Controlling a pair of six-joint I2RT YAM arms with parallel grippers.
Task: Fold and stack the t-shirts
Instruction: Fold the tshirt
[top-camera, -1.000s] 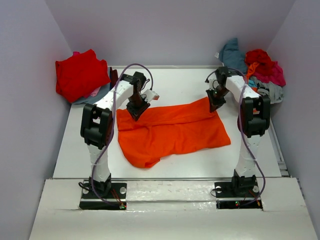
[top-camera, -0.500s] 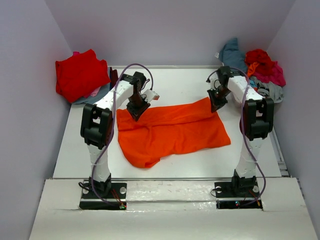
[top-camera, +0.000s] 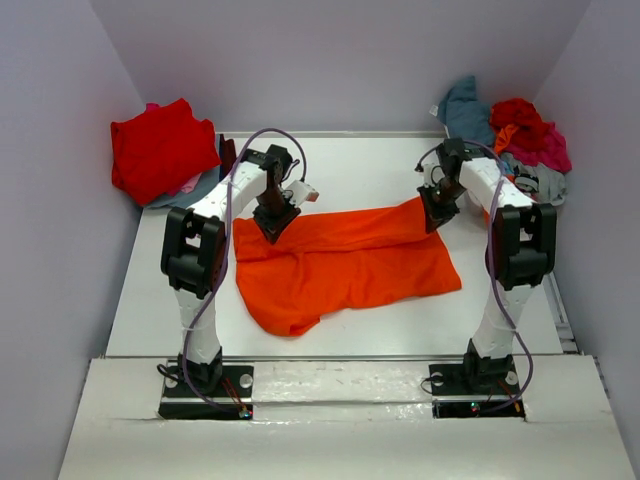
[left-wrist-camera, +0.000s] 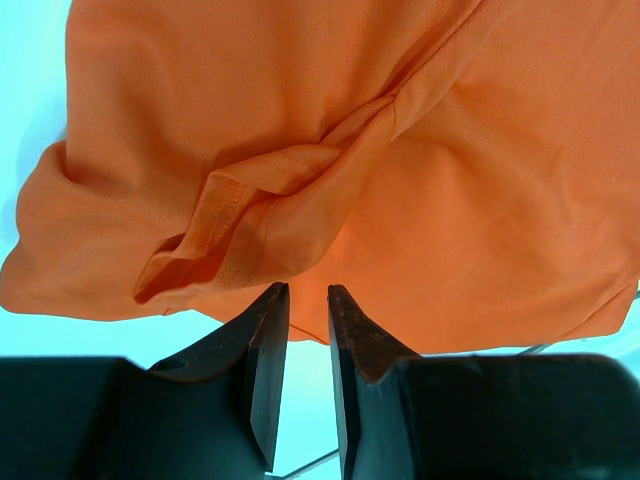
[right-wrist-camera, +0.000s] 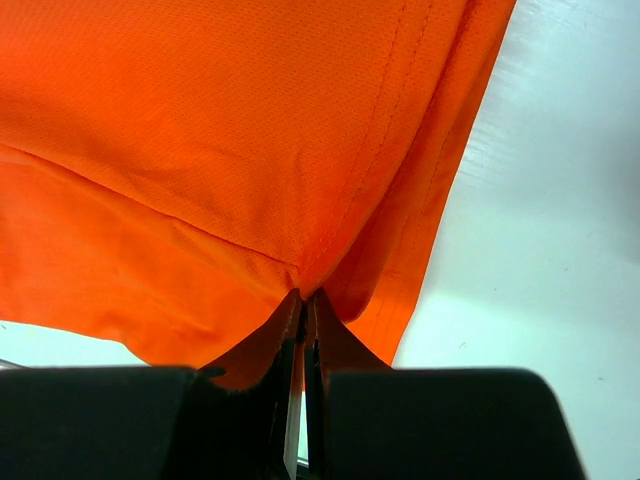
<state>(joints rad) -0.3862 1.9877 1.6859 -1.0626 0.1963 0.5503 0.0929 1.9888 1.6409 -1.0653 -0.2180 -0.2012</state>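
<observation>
A bright orange t-shirt (top-camera: 340, 265) lies rumpled across the middle of the white table (top-camera: 360, 165). My left gripper (top-camera: 272, 228) hovers at the shirt's back left edge. In the left wrist view its jaws (left-wrist-camera: 308, 290) stand narrowly open, with the table showing through the gap and a bunched sleeve fold (left-wrist-camera: 230, 215) just beyond the tips. My right gripper (top-camera: 433, 215) is at the shirt's back right corner. In the right wrist view it (right-wrist-camera: 303, 295) is shut on a pinch of the orange cloth (right-wrist-camera: 200, 150), which tents up from the tips.
A folded red t-shirt (top-camera: 160, 148) sits on a small stack at the back left, on the table's corner. A loose heap of t-shirts (top-camera: 515, 130) in red, teal, magenta and grey fills the back right corner. Walls close in on both sides.
My right gripper has shifted a little to the right, drawing the shirt's back right corner with it. The left arm has not moved.
</observation>
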